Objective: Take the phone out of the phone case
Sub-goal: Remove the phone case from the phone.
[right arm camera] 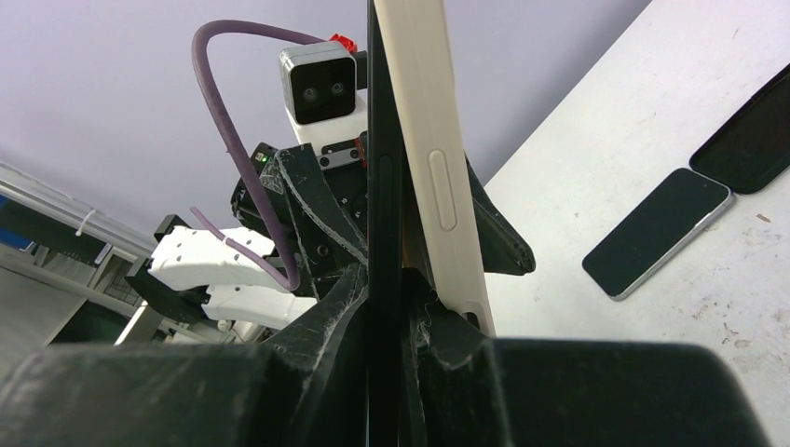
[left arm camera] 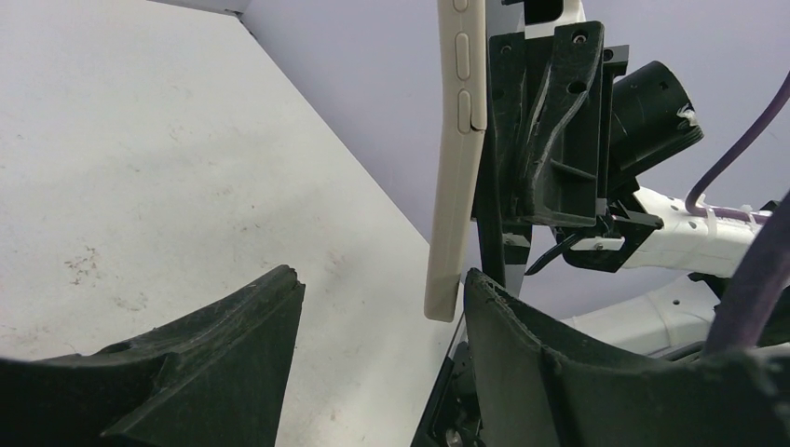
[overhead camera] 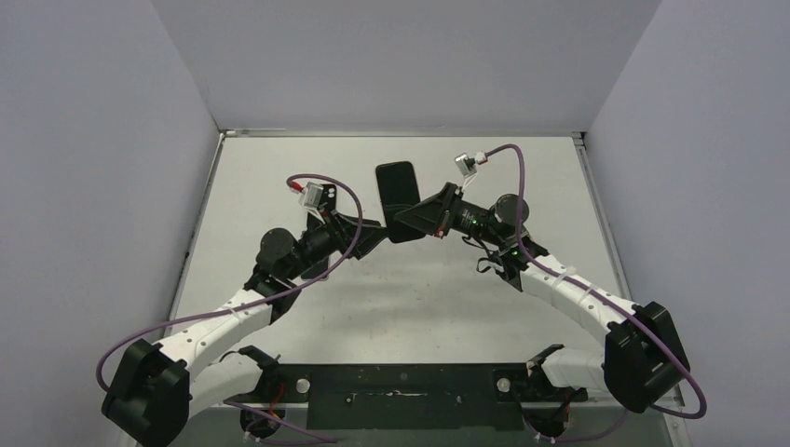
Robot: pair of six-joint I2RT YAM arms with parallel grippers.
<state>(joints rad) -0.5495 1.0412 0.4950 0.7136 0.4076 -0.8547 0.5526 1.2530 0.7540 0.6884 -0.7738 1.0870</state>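
My right gripper [right arm camera: 384, 289] is shut on the thin black phone [right arm camera: 383, 186], held flat above the table. The cream phone case [right arm camera: 429, 158] stands away from the phone along its side, still meeting it at the far end. In the left wrist view the case [left arm camera: 456, 158] appears upright, with its lower end between the fingers of my open left gripper [left arm camera: 382, 279], close to the right finger [left arm camera: 522, 326]. I cannot tell whether they touch. In the top view the right gripper [overhead camera: 405, 222] and left gripper [overhead camera: 377, 233] meet at mid-table.
A dark phone with a silver edge [right arm camera: 657, 233] and another dark slab [right arm camera: 750, 140] lie flat on the white table [right arm camera: 652, 121]. In the top view a black phone [overhead camera: 395, 182] is held up in the right gripper. Grey walls enclose three sides.
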